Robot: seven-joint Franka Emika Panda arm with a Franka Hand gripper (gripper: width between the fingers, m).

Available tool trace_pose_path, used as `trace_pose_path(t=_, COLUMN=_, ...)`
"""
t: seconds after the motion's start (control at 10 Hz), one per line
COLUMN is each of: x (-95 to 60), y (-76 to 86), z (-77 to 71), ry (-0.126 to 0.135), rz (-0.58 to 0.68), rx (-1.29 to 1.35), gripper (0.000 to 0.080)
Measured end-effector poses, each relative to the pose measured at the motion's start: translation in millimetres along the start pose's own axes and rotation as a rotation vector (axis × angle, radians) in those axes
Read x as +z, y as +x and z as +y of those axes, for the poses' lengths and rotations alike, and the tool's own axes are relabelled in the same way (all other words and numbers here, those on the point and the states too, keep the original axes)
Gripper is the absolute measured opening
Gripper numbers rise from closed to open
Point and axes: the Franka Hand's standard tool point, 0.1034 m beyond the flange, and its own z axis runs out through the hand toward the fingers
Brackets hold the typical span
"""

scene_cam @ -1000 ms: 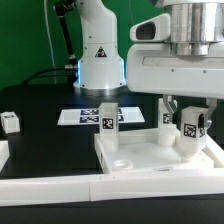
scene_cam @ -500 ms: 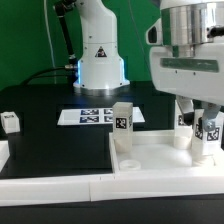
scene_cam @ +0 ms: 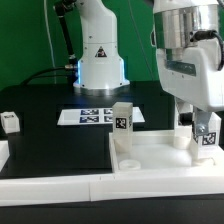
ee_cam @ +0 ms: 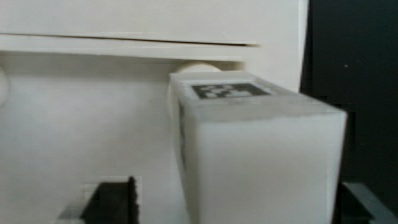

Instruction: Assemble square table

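Gripper [scene_cam: 204, 128] looks spread around the leg [ee_cam: 249, 150] standing at a corner of the table top [scene_cam: 160, 158] — if I lift off-centre, a finger could clip it and tip it loose.

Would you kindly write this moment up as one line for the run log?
gripper: open around upright leg | tabletop: carries that leg, second leg upright | phase: leg placement
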Motion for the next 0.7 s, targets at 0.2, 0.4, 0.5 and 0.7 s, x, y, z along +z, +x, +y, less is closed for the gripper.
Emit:
trace_pose_path(t=0.2, x=-0.1, y=-2.9, z=0.9, ry=-0.014, rz=0.013, rx=-0.083, gripper=0.0634)
trace_pose_path(t=0.4, x=0.1, y=-20.6, z=2.5, ry=-0.036, rz=0.064, rx=-0.387, gripper=0.0645)
trace_pose_path(t=0.5, x=0.0, y=-15.8, z=2.1, ry=-0.038, rz=0.063, rx=-0.448, gripper=0.0645)
trace_pose_path(t=0.7, x=-0.1, y=-13.7, z=1.9, ry=-0.044, rz=0.064, rx=-0.603, gripper=0.0649)
